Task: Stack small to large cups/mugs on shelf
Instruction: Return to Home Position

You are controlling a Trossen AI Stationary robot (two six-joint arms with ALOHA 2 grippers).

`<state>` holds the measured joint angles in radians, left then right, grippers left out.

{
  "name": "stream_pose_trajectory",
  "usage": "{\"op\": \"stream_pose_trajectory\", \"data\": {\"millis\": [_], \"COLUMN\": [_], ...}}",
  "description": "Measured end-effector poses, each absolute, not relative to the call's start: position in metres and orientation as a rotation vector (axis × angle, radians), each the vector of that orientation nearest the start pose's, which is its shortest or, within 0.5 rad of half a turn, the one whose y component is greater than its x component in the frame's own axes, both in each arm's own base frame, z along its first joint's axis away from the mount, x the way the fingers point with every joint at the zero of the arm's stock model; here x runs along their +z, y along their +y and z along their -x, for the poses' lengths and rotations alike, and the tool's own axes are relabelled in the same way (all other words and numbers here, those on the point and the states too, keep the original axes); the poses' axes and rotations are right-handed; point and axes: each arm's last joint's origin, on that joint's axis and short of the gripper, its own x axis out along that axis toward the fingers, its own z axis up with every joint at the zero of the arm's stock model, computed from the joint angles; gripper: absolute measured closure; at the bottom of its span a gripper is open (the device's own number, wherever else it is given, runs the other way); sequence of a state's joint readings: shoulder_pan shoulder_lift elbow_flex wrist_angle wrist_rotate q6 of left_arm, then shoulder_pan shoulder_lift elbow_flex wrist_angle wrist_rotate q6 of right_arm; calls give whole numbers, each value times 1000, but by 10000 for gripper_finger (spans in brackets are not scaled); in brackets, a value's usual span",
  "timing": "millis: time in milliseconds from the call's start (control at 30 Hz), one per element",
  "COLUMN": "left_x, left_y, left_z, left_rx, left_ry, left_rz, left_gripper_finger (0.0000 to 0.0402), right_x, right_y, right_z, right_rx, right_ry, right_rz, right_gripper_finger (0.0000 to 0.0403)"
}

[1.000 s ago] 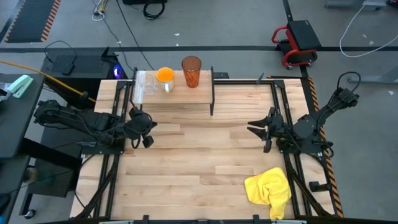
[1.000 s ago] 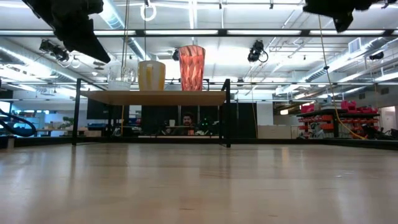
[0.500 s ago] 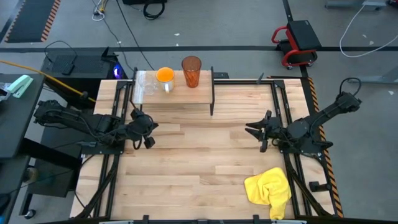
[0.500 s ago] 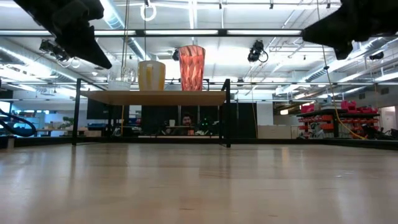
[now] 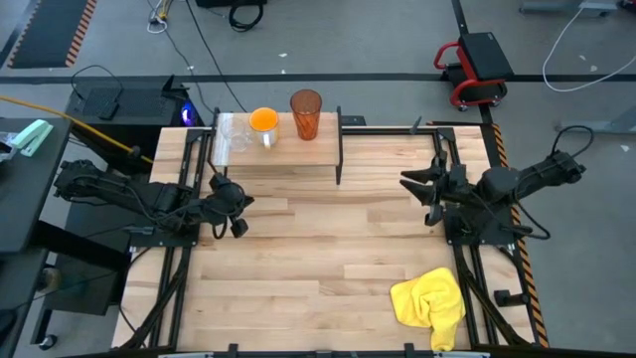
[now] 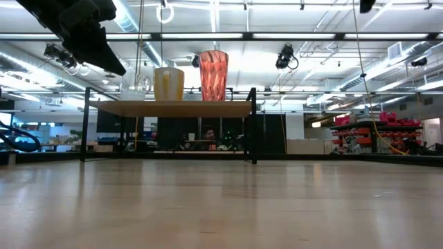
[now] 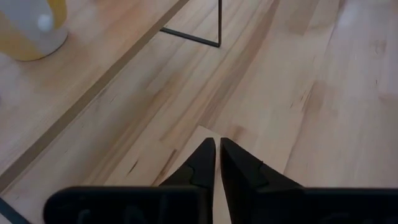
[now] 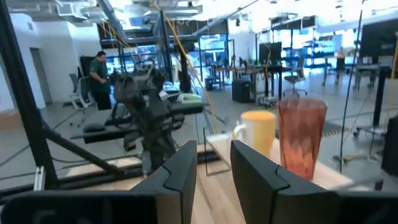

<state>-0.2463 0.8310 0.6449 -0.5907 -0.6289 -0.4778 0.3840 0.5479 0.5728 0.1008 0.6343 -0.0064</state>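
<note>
The light wood shelf (image 5: pixel 298 151) stands on thin black legs at the table's far left. On it, in a row from left to right, stand a small clear glass (image 5: pixel 235 140), a yellow mug (image 5: pixel 263 122) with a pale handle, and a tall ribbed orange-red tumbler (image 5: pixel 306 114). The low view shows the glass (image 6: pixel 133 84), mug (image 6: pixel 168 84) and tumbler (image 6: pixel 213 75) upright on the board (image 6: pixel 173 108). My left gripper (image 7: pixel 217 144) is shut and empty, above the table just in front of the shelf (image 5: pixel 238 204). My right gripper (image 8: pixel 212 152) is open and empty at the table's right (image 5: pixel 409 189), pointing level toward the shelf.
A crumpled yellow cloth (image 5: pixel 429 303) lies near the table's front right corner. Bare tabletop (image 5: pixel 328 249) lies between the two arms. A person (image 8: pixel 98 68) stands in the room beyond the table.
My right gripper has dipped a little, then risen and gone toward the table's far edge, staying open. It has left the low view almost wholly at the top. My left gripper has stayed shut in front of the shelf.
</note>
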Motion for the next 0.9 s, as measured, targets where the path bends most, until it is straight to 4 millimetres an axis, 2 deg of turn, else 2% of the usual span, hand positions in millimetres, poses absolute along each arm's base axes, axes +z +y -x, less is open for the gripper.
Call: {"op": "stream_pose_trajectory", "data": {"millis": [100, 233, 500, 700, 900], "left_x": [248, 248, 248, 248, 248], "left_y": [-22, -22, -22, -22, -22], "left_z": [-158, -158, -158, -158, -158], "left_rx": [518, 518, 518, 518, 519], "left_ry": [603, 603, 603, 603, 602], "left_rz": [119, 119, 120, 120, 121], "left_gripper_finger": [376, 374, 366, 374, 374], "right_x": [324, 318, 315, 293, 294], "right_y": [33, 34, 31, 17, 6], "right_z": [-130, -134, -136, -144, -160], "right_rx": [-209, -206, -236, -456, -592], "right_ry": [-102, -48, -33, 245, 449], "right_rz": [-30, -24, -117, -333, -494], "right_gripper_finger": [297, 297, 297, 297, 297]}}
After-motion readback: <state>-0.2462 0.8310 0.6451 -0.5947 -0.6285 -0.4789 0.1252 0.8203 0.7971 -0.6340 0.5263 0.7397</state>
